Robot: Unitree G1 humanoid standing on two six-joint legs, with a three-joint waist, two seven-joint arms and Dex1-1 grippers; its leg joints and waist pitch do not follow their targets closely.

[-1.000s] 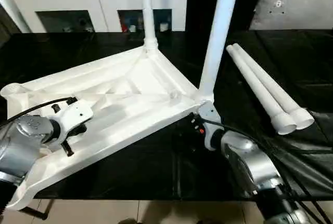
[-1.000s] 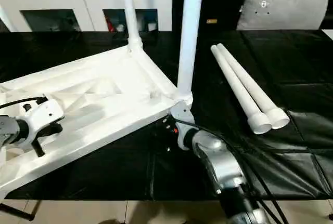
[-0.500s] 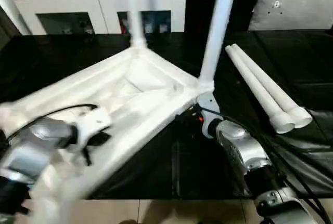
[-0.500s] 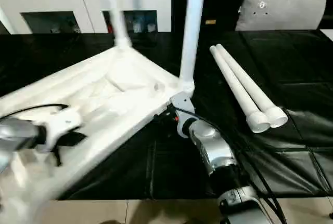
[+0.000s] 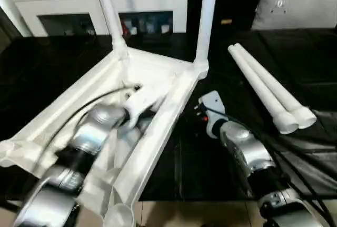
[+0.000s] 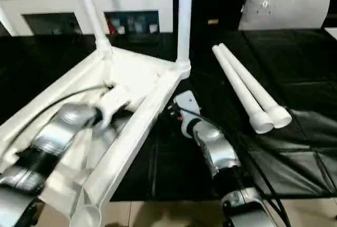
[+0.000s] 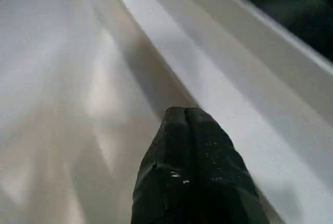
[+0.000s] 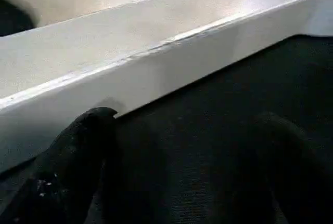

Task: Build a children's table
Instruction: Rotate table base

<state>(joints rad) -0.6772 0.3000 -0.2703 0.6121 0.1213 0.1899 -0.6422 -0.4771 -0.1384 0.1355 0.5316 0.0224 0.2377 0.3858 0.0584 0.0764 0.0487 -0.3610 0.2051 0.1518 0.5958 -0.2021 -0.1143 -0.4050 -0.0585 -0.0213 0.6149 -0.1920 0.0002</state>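
Presently listed: upturned tabletop (image 5: 158, 127) with two legs (image 5: 205, 21) fitted, two loose legs (image 5: 268, 98) beside; left gripper (image 7: 186, 117) closed inside it, empty; right gripper (image 8: 177, 146) spread wide beside its rim.

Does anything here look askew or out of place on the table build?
Yes. The tabletop lies upside down at a slant across the black work surface, its near corner socket overhanging the front edge. Two legs stand in the far sockets; two loose legs lie to the right. Nothing looks damaged or spilled.
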